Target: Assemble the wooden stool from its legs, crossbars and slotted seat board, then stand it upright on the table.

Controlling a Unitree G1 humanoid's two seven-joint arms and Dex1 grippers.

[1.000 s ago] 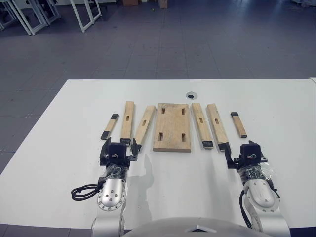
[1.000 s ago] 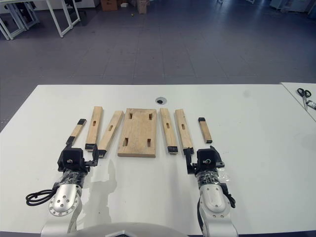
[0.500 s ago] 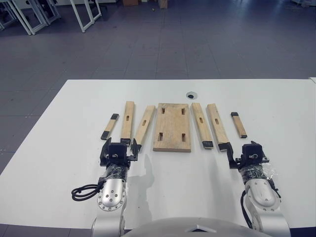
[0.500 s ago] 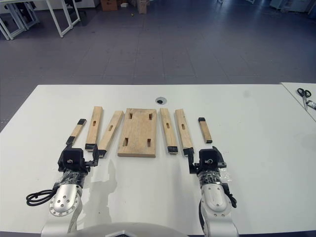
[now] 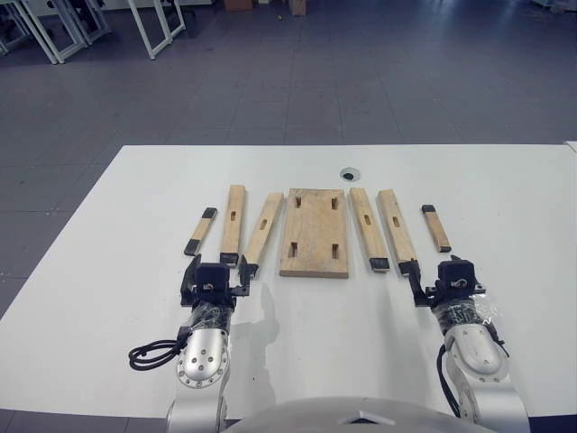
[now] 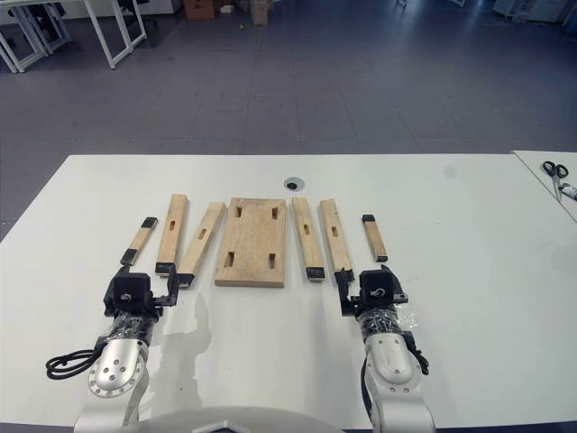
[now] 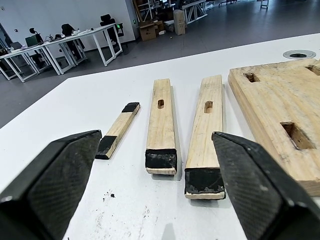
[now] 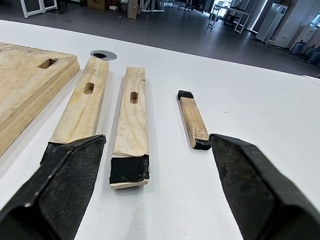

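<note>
The slotted seat board (image 5: 314, 232) lies flat at the table's middle. To its left lie two legs (image 5: 233, 223) (image 5: 263, 227) and a short crossbar (image 5: 201, 230). On its right are two more legs (image 5: 367, 227) (image 5: 397, 230) and a second crossbar (image 5: 435, 227). My left gripper (image 5: 217, 271) hovers open above the table just short of the left legs' black-capped ends (image 7: 161, 159). My right gripper (image 5: 447, 280) is open too, near the outer right leg's cap (image 8: 129, 168). Both hold nothing.
A round cable hole (image 5: 349, 173) sits in the white table (image 5: 505, 207) behind the board. A black cable (image 5: 149, 354) loops beside my left forearm. Scissors (image 6: 555, 171) lie on a neighbouring table at the far right.
My right gripper has edged slightly towards the right legs' near ends. The wooden parts have not moved.
</note>
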